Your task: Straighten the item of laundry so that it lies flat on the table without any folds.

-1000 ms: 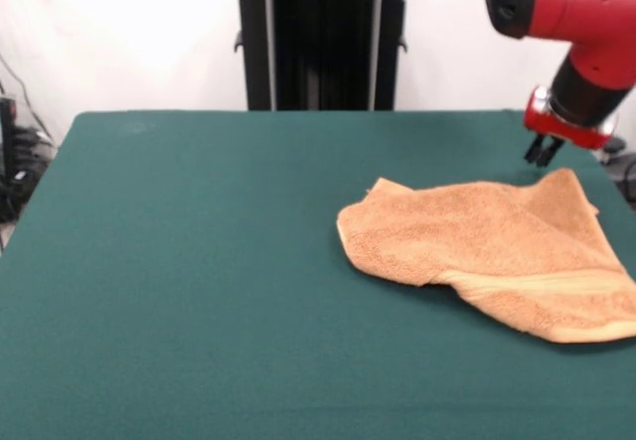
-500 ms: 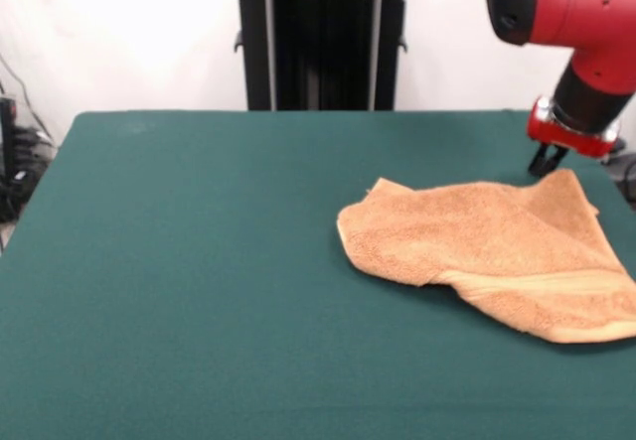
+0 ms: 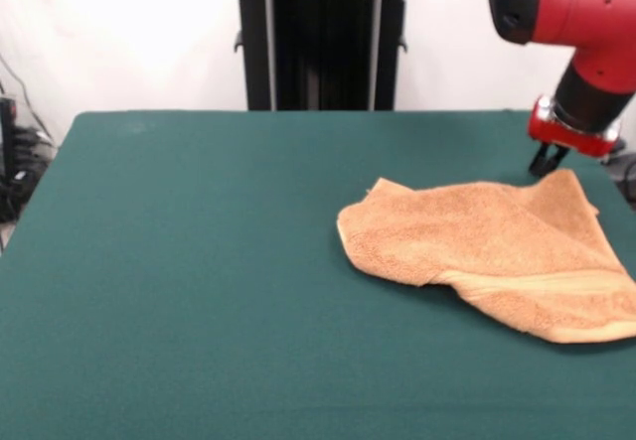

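The orange-tan towel lies crumpled on the right part of the green table. It is folded over itself, with a flat woven band showing near its front right edge. Its far right corner rises to a peak. My gripper hangs from the red arm at the upper right. It is low over the table, right behind that peaked far corner. Its tips show just behind the towel's edge, so contact with the cloth cannot be told.
The black pedestal stands behind the table's far edge at the middle. The towel's right edge lies close to the table's right side. Cables and gear show off the table at the left.
The gripper has come down and slightly right to the towel's far corner; in the last half second it has hardly moved. The towel has not changed shape.
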`<state>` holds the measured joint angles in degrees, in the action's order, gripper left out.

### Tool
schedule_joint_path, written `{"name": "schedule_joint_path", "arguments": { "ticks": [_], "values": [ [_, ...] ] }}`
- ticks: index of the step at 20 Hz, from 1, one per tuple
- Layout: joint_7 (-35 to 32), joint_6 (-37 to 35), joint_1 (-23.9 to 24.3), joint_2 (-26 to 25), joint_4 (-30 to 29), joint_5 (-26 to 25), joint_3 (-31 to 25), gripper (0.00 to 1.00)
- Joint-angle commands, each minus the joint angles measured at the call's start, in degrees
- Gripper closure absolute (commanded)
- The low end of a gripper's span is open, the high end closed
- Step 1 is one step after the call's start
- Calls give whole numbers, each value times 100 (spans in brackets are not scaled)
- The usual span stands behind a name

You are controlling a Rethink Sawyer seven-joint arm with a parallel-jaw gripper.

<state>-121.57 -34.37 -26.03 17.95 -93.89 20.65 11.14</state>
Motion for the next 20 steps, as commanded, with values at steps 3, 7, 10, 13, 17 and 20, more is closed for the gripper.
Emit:
{"name": "schedule_joint_path", "arguments": {
  "ticks": [3, 7, 10, 13, 17, 20],
  "values": [
    [-1293, -1142, -206, -352, 417, 48, -353, 100],
    [-1290, -1488, -154, -291, 573, 10, -309, 100],
    [-1296, -1620, -145, -294, 669, 6, -293, 100],
    [-1335, -1747, -162, -271, 746, -2, -254, 100],
    [-1394, -1943, -164, -266, 888, 5, -230, 100],
    [-1489, -2015, -185, -335, 1058, 42, -230, 100]
  ]
}}
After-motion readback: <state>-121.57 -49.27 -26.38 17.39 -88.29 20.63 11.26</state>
